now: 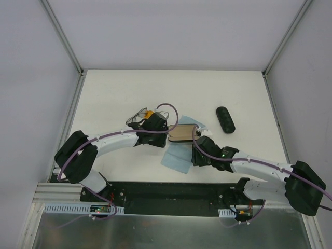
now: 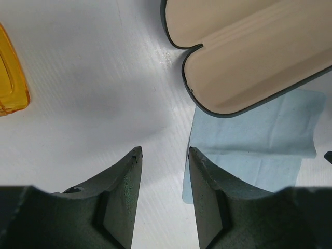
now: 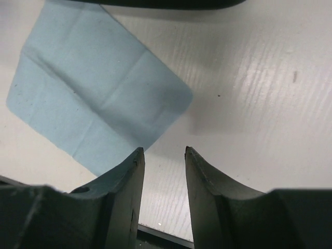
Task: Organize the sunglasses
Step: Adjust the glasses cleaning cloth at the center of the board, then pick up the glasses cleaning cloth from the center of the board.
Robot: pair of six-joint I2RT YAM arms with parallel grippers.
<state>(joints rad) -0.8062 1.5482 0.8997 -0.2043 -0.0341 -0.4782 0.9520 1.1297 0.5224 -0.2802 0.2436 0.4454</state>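
Observation:
The wire-framed sunglasses (image 1: 137,117) with pale lenses lie on the white table just beyond my left gripper (image 1: 161,134). The orange sunglasses (image 1: 149,114) lie beside them, partly hidden by the left wrist; one orange lens shows at the left edge of the left wrist view (image 2: 10,78). My left gripper (image 2: 165,151) is open and empty, above bare table. An open black case (image 1: 181,133) with tan lining (image 2: 249,52) lies just ahead of it to the right. My right gripper (image 1: 197,151) (image 3: 163,151) is open and empty, next to a light-blue cloth (image 3: 98,98).
A closed black oval case (image 1: 225,119) lies to the right. One light-blue cloth (image 1: 178,158) lies under the open case and peeks out in front of and behind it. The table's near edge (image 3: 155,233) is close under the right gripper.

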